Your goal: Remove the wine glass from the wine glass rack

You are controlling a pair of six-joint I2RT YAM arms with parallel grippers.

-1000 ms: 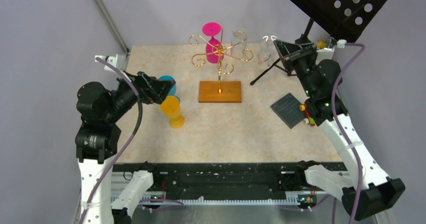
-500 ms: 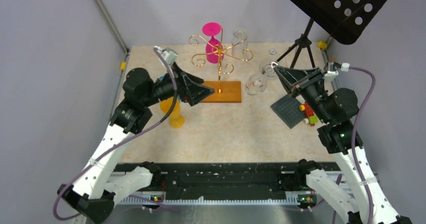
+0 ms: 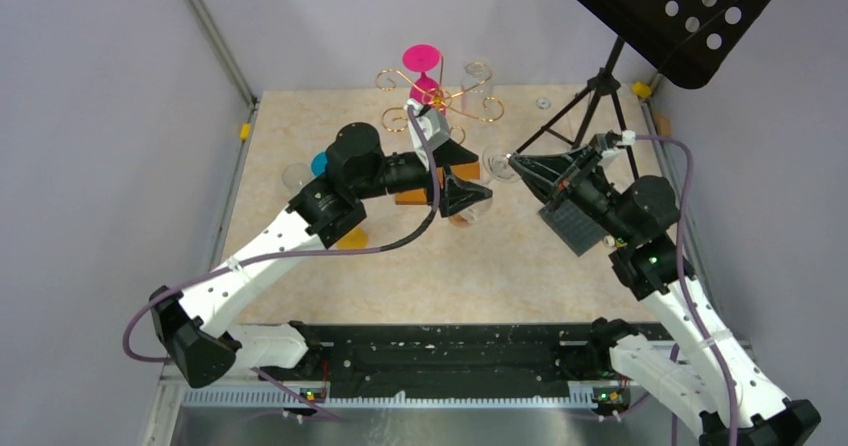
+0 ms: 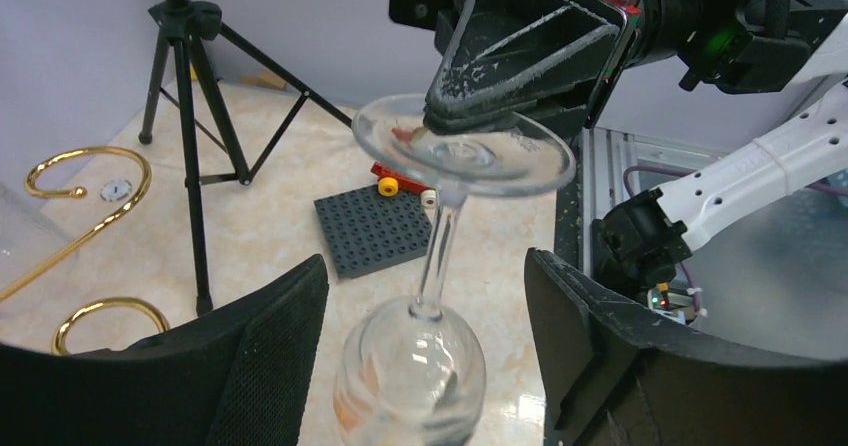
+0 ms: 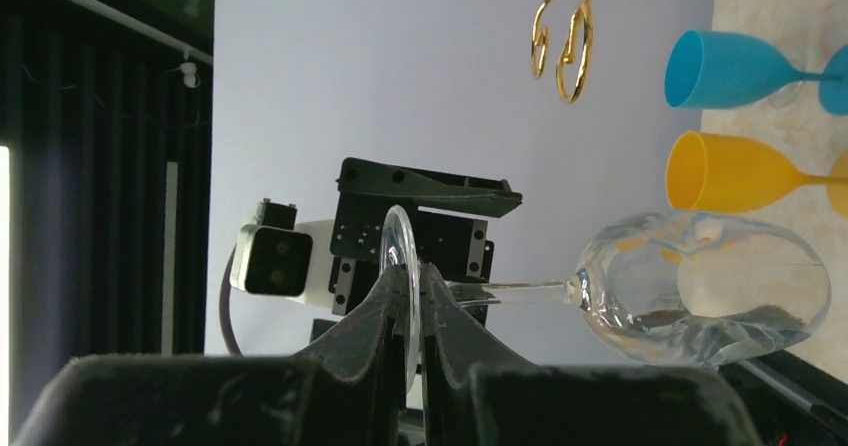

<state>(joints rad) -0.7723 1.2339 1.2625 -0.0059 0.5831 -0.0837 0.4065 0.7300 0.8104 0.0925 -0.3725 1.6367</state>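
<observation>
**Clear wine glass** (image 4: 437, 256): inverted, off the wine glass rack (image 3: 440, 101), suspended just in front of the rack's wooden base. **Right gripper** (image 5: 410, 284): clamped on the edge of the glass's foot disc, carrying it. **Left gripper** (image 4: 427, 301): jaws apart, one on each side of the stem, touching neither. The bowl hangs clear of the table (image 3: 520, 256). A pink glass (image 3: 421, 58) hangs inverted on the rack.
</observation>
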